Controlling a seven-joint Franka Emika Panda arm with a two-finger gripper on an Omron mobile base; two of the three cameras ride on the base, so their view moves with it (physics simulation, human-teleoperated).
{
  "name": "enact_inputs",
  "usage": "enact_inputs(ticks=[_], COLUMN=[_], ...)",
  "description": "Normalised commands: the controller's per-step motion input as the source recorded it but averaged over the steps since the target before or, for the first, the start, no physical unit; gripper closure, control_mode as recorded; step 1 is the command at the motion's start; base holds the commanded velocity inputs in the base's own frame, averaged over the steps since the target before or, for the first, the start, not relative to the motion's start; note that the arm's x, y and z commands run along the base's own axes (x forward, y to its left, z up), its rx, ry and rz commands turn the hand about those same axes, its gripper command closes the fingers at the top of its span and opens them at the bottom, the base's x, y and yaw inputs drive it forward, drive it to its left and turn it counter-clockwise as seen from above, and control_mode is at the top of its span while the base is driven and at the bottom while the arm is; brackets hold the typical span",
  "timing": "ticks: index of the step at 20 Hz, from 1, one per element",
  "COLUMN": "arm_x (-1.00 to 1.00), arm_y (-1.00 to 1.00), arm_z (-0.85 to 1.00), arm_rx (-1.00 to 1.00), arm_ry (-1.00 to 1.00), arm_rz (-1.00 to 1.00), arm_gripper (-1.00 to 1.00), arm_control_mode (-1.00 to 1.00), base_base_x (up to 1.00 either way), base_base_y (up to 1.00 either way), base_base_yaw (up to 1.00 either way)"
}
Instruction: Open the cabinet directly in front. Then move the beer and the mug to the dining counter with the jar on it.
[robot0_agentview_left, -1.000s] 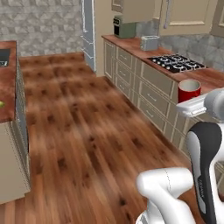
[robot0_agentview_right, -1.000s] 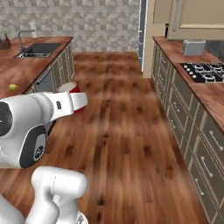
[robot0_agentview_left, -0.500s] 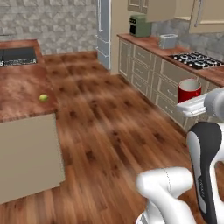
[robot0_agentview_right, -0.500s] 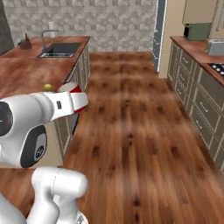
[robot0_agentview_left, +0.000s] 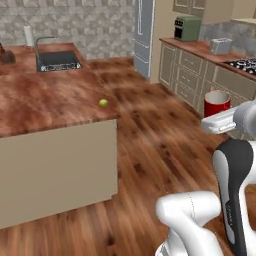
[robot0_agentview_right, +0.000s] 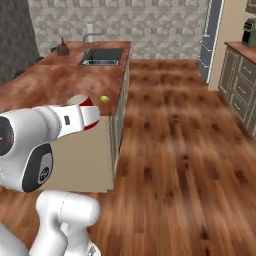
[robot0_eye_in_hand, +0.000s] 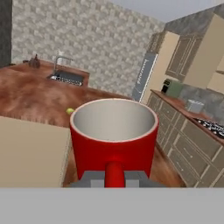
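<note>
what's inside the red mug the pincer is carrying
Nothing visible inside the mug: pale walls, no contents. Its bottom is hidden below the near rim.

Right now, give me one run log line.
phase: carrying | end effector: shut on mug | dining counter: ahead | mug upright

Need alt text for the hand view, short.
A red mug held upright by its handle in the shut gripper, pale inside facing the camera. Behind it on the left, the wood-topped dining counter with a sink and tap; beige drawer units run along the right.
</note>
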Motion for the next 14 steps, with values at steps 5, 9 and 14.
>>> enact_inputs(ticks=[5,9,14], arm_x=[0.00,0.00,0.00], arm_y=[0.00,0.00,0.00], arm_z=[0.00,0.00,0.00], arm_rx=[0.00,0.00,0.00], arm_ry=[0.00,0.00,0.00], arm_rz=[0.00,0.00,0.00], arm_gripper=[1.00,1.00,1.00], arm_control_mode=[1.00,1.00,1.00], base_base_x=[0.12,0.33,0.47], base_base_y=[1.00,1.00,1.00], base_base_yaw=[0.18,0.20,0.18])
